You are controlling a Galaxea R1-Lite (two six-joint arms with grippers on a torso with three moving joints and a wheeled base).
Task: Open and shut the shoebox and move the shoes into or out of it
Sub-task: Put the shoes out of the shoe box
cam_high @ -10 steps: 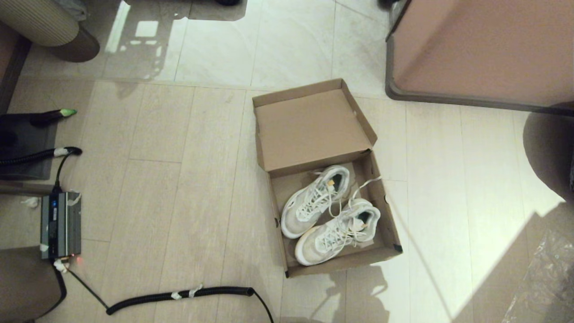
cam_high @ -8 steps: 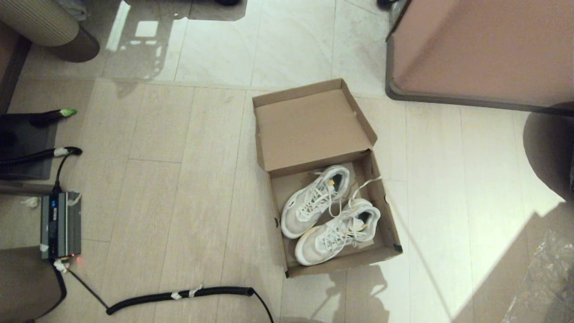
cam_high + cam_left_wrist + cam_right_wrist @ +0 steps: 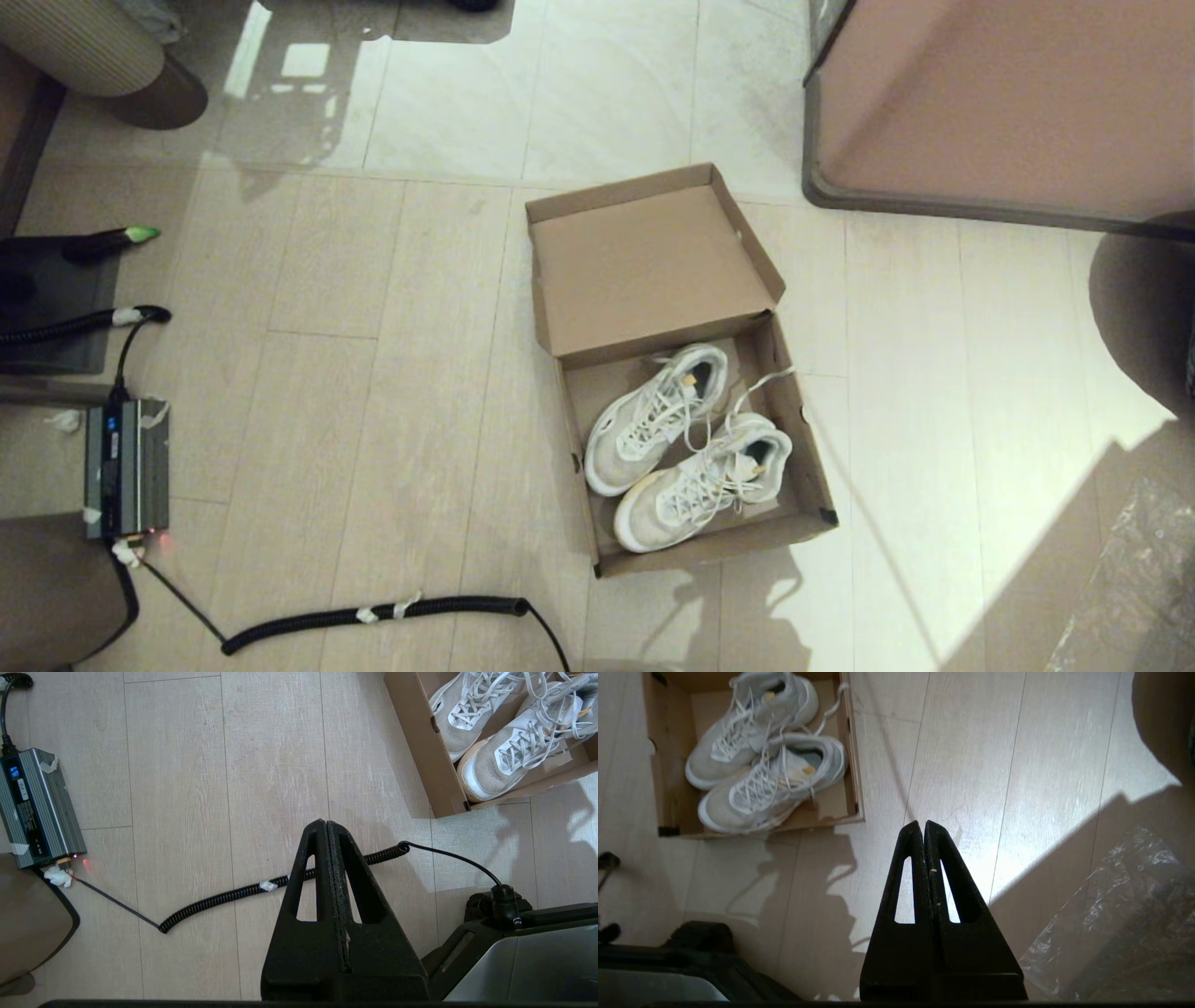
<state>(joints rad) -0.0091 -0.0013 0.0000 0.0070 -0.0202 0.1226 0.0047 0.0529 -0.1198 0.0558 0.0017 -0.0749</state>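
Shoebox (image 3: 803,439) at frame centre is open with shoes (image 3: 686,448) inside; closing remains. Left gripper (image 3: 326,828) and right gripper (image 3: 923,828) are pressed together, empty.

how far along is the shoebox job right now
Done: the shoebox lies open, lid folded back, both shoes inside. In hand: nothing; the left gripper and right gripper hang shut above bare floor. Left: lifting the shoes out or closing the lid.
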